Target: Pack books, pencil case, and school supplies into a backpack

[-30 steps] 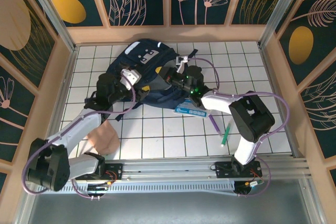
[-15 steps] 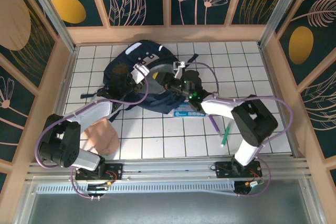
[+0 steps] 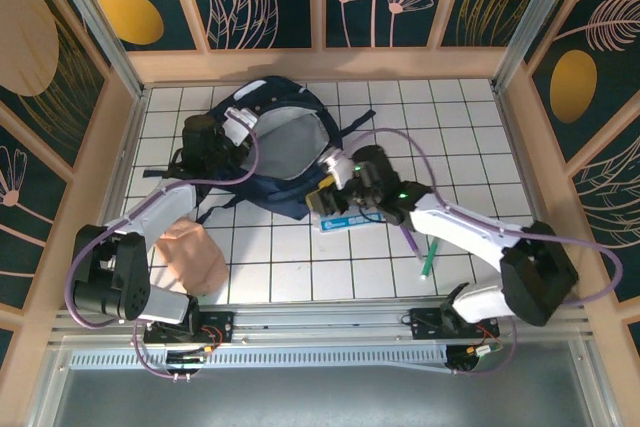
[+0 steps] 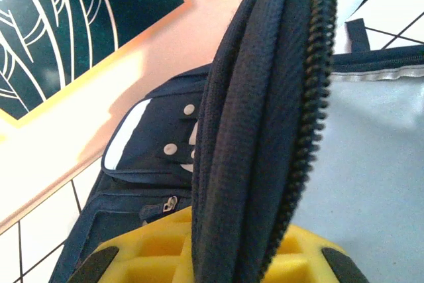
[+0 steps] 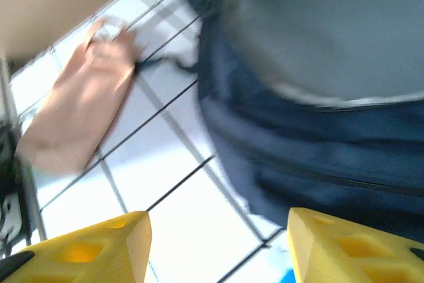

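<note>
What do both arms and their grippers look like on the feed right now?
The left arm and right arm have white links, bulky black joints and looping purple cables. The left gripper and right gripper carry yellow fingers with moulded pockets. A green light glows near the right wrist.

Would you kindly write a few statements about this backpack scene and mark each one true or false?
1. The left gripper is clamped on the zippered edge of the backpack. True.
2. The green pen lies inside the backpack. False: it lies on the tiled table beside the purple pen.
3. The right gripper is open and holds nothing. True.
4. The pink pouch lies on the book. False: they lie apart, and the pouch is near the left arm.
5. The backpack is zipped closed. False: it gapes open and shows its grey lining.
</note>
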